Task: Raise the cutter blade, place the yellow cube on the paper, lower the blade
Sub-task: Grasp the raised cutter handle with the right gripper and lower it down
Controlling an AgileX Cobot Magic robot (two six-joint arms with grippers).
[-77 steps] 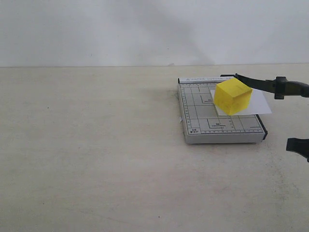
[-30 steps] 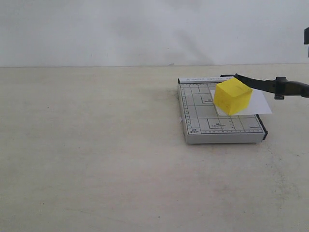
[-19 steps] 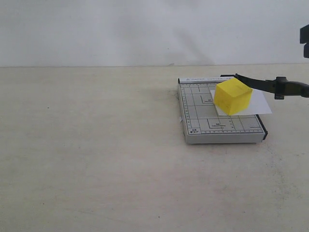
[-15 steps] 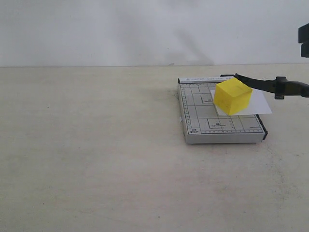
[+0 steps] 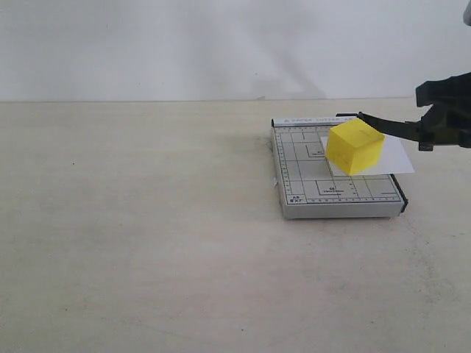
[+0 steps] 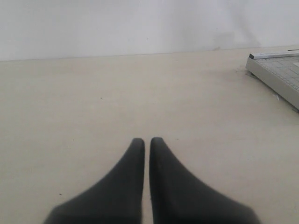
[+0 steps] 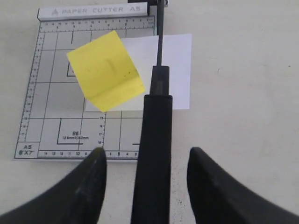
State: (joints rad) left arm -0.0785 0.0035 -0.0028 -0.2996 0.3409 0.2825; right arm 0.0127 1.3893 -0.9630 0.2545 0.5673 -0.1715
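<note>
Your cube (image 5: 355, 147) sits on the paper (image 5: 396, 159), which lies over the right edge of the board (image 5: 305, 173). The blade (image 5: 386, 126) stands raised, slanting up from its hinge at the back past the cube's right side. Its handle (image 7: 156, 121) hangs out beyond the board. The first two steps look done, so lowering is in hand.

Your right gripper (image 7: 146, 153) is spread wide, one finger on each side of the handle, and appears not to touch it. I'd say you next need to close on the handle and swing it down gently. Watch the cube's near corner, which lies just beside the blade line.

Your left gripper (image 6: 147, 140) has its fingers pressed together over the table (image 5: 147, 220), well apart from the board.
</note>
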